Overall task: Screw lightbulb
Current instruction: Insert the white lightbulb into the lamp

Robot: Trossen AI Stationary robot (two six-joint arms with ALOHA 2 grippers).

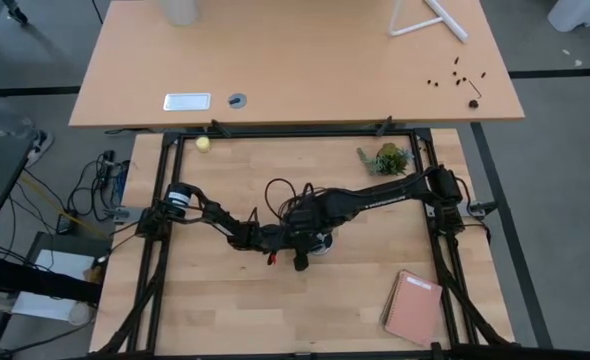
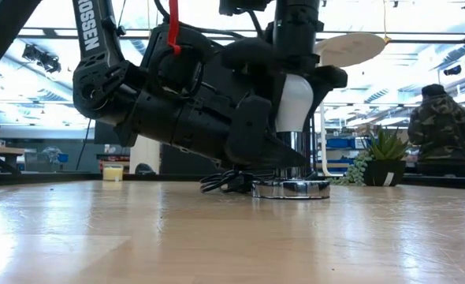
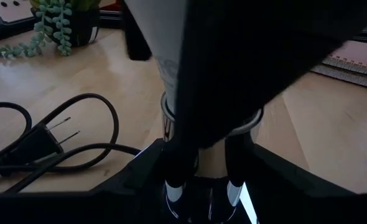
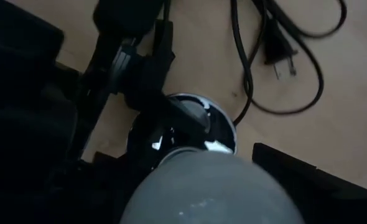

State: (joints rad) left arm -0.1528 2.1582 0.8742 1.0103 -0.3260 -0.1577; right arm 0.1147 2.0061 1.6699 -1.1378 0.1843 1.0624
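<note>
I log: white lightbulb (image 2: 294, 101), silver socket disc (image 2: 291, 189), black cord (image 3: 59, 140), salmon-pink notebook (image 1: 413, 307), yellow cylinder (image 1: 203, 144), light wood desk (image 1: 225, 300).

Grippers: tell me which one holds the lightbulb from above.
The right gripper, reaching down over the lightbulb. The left gripper lies low, steadying the socket disc.

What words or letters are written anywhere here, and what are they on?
"OSSEN": white letters running down the robot arm in the low view; the start of the word is cut off at the picture's edge.
Faint grey print on the lightbulb in the left wrist view: too blurred to read.
White plate on the far desk, seen from above: too small to tell whether it carries any writing.
Nothing else readable.
</note>
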